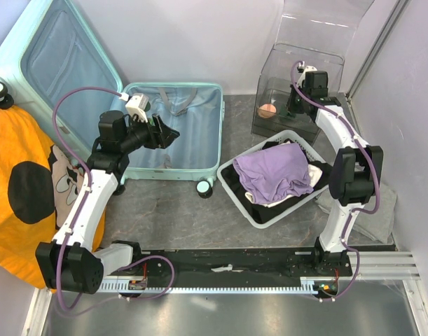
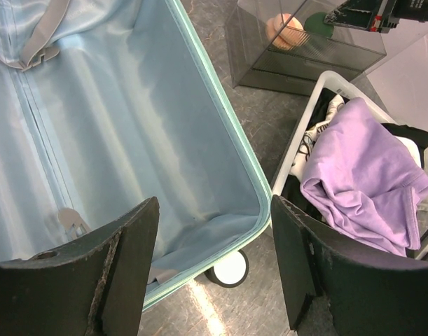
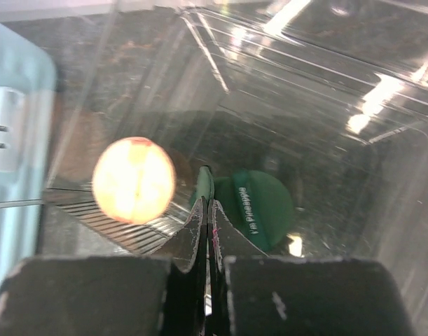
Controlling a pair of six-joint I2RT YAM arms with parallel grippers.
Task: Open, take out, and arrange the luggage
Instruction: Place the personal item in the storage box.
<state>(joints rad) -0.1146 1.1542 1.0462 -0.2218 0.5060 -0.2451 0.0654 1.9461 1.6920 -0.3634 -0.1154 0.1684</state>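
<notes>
Left gripper (image 2: 214, 210) has its fingers spread wide, holding nothing, just above the open luggage (image 1: 192, 133). The luggage lies flat at the back left of the table (image 1: 164, 210), with its lid (image 1: 66, 56) standing up. Beside it, a basket (image 1: 231, 171) holds a purple cloth (image 1: 273, 171). The right gripper (image 3: 206, 185) is pressed together at the clear box (image 1: 298, 70).

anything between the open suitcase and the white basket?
No, only a narrow bare strip of grey tabletop separates the suitcase and the basket; it shows in the left wrist and top views.
</notes>
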